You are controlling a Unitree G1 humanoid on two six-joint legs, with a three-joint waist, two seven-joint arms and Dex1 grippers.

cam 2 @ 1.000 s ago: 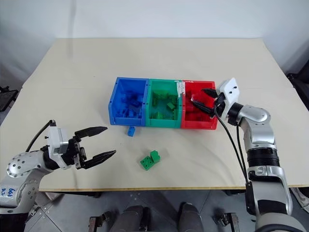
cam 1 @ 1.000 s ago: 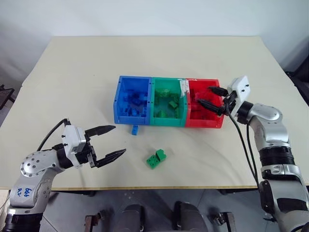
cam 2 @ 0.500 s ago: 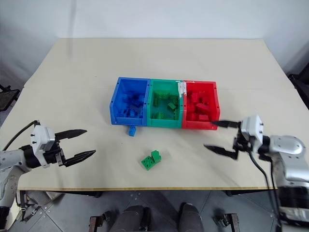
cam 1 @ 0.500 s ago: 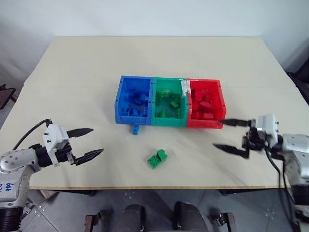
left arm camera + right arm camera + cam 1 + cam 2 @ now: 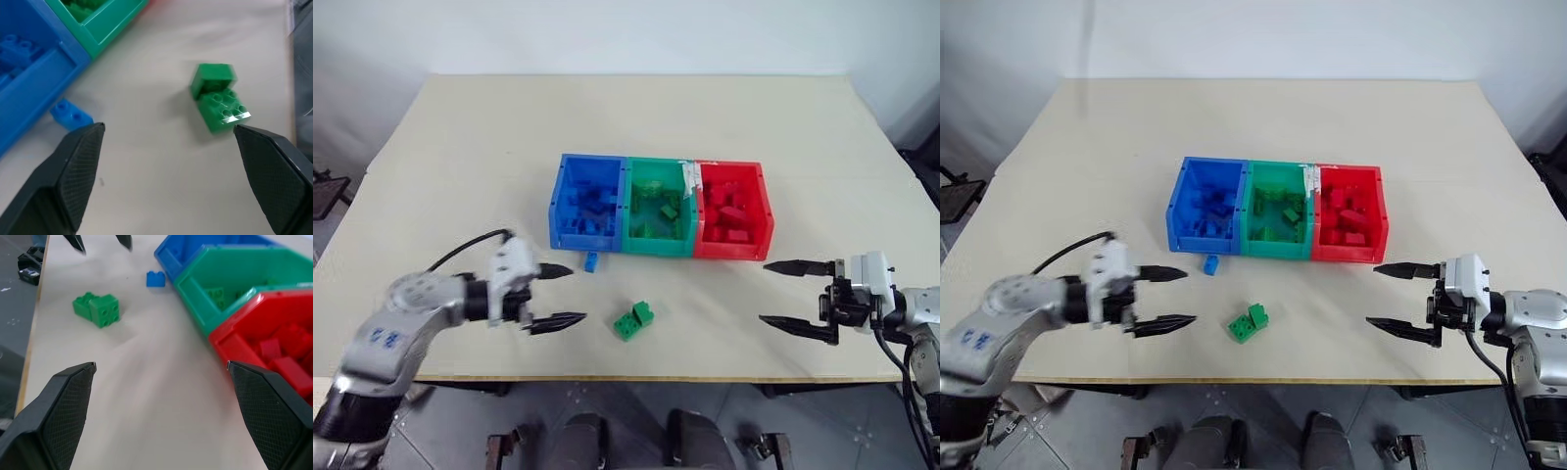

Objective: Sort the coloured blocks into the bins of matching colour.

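On my screen: one table (image 5: 460, 147); three joined bins (image 5: 660, 207) at centre, blue, green, red; two grippers, left gripper (image 5: 563, 295) at 8 o'clock, right gripper (image 5: 791, 295) at 4, both released, empty; three loose blocks, two green and one blue, at 6.

Glossy plastic bins (image 5: 661, 247) — matt, smooth table (image 5: 636, 127).

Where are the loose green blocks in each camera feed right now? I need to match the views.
Left eye view: green blocks on the table, in front of the green bin.
Right eye view: same spot.
Left wrist view: ahead, between the open fingers.
Right wrist view: upper left.
Shared landmark: the small blue block nearby.
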